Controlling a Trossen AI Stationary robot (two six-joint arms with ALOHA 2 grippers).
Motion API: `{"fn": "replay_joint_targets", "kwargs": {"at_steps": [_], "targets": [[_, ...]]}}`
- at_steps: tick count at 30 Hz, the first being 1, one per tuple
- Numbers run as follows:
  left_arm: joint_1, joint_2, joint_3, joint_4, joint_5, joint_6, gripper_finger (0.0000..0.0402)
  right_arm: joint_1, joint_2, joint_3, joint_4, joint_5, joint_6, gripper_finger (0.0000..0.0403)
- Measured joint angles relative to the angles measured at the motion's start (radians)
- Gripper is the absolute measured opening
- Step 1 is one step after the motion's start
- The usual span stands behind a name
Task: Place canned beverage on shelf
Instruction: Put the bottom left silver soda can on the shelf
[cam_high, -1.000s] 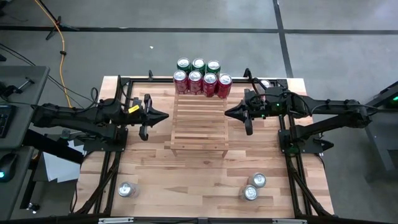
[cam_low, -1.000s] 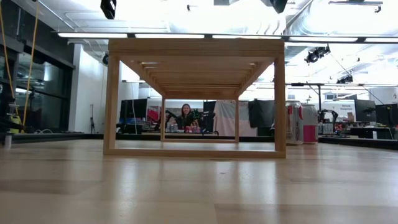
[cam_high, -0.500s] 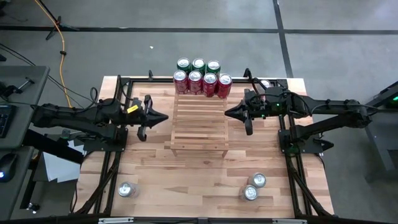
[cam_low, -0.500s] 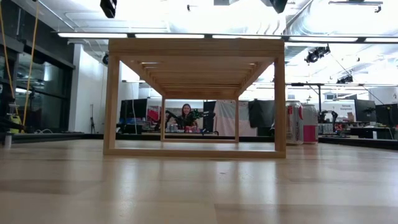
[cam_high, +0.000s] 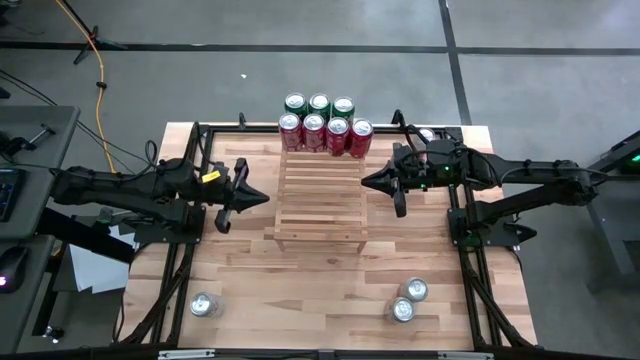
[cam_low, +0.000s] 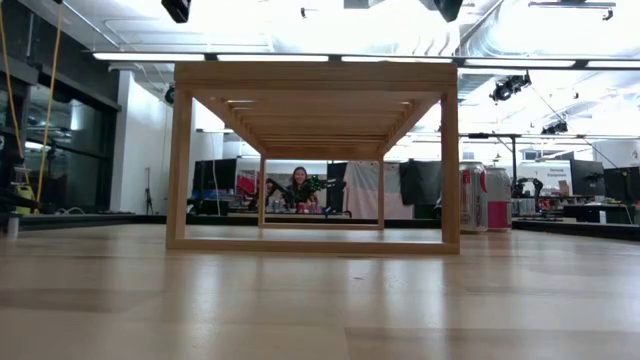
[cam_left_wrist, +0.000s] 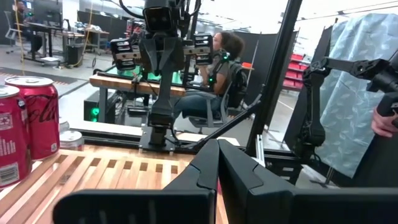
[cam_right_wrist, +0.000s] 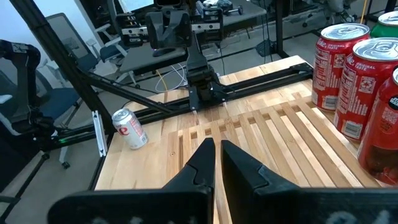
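Note:
The shelf (cam_high: 320, 200), a light wooden slatted rack, stands on its short legs mid-table (cam_low: 312, 78). Several red cans (cam_high: 326, 134) stand on the slats at its far end (cam_right_wrist: 348, 74) (cam_left_wrist: 31, 115), with three green cans (cam_high: 319, 104) behind them. My left gripper (cam_high: 266, 192) hovers level beside the shelf's left side, shut and empty (cam_left_wrist: 217, 144). My right gripper (cam_high: 365, 181) hovers beside the shelf's right side, tipped slightly down, also shut and empty (cam_right_wrist: 217, 144).
Loose silver-topped cans sit on the table near its front: one at the left (cam_high: 205, 305) (cam_right_wrist: 130, 129), two at the right (cam_high: 408, 300). Another can (cam_high: 427, 135) stands at the far right. Black arm frames run along both table sides. A person sits beyond the table (cam_left_wrist: 224, 59).
My left gripper has swung a little at the wrist, its tip toward the table's near edge. Its fingers stay shut, and it stays where it was beside the shelf.

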Motion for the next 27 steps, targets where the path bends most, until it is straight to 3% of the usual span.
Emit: {"fn": "replay_joint_targets", "kwargs": {"at_steps": [13,19,23,27], "targets": [[0.0,0.0,0.0,0.0,-0.003,-0.043,0.0,0.0,0.0,0.0,0.0,0.0,0.059,0.0012],[0.0,0.006,0.0,0.001,-0.104,-0.081,0.0003,0.0,0.0,0.0,0.0,0.0,0.059,0.0012],[0.0,0.006,0.0,-0.001,-0.164,-0.081,0.0022,0.0,0.0,0.0,0.0,0.0,0.055,0.0012],[0.0,0.006,0.0,-0.014,-0.215,-0.089,0.0066,0.0,0.0,0.0,0.0,0.0,0.052,0.0012]]}}
